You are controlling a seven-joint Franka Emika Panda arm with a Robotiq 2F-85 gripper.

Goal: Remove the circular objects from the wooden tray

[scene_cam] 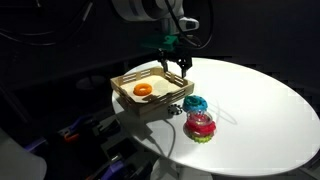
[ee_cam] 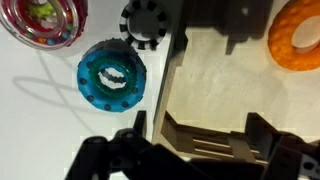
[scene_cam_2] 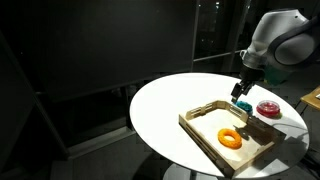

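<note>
- Black fingers (ee_cam: 110,160) of the gripper (ee_cam: 185,160) stood apart, empty, above the wooden tray's (ee_cam: 220,90) wall.
- Inside the tray lay the orange ring (ee_cam: 298,35), seen in every view.
- The wrist view and the first exterior view showed the speckled black ring (ee_cam: 145,22), outside on the table (ee_cam: 40,110), near the teal ring (ee_cam: 112,80).

Orange ring (ee_cam: 285,45), black ring (ee_cam: 130,25), teal ring (ee_cam: 90,80), pink-and-green ring (scene_cam: 201,125), light-wood tray (ee_cam: 215,85), white table (scene_cam: 260,100).
</note>
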